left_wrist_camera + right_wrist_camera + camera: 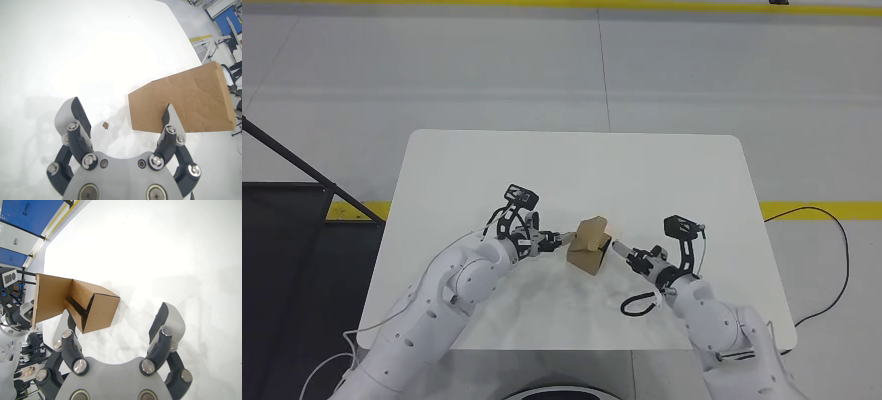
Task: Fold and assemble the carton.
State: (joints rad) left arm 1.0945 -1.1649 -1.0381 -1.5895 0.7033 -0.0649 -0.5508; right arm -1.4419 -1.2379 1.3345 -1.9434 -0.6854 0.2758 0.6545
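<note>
A small brown carton (589, 246) sits partly folded on the white table (492, 160), between my two grippers. One broad flap (51, 298) stands up beside the boxed part (102, 311), with a dark slot open between them. My left gripper (560, 238) is open at the carton's left side; in the left wrist view one fingertip (169, 113) lies against the flat carton flap (192, 98). My right gripper (614, 247) is open at the carton's right side, and one of its fingers (70, 321) partly covers the carton's edge.
A tiny brown cardboard scrap (105, 125) lies on the table between the left gripper's fingers. A black cable loop (637, 305) rests near the right arm by the front edge. Bare table stretches behind the carton up to the far edge.
</note>
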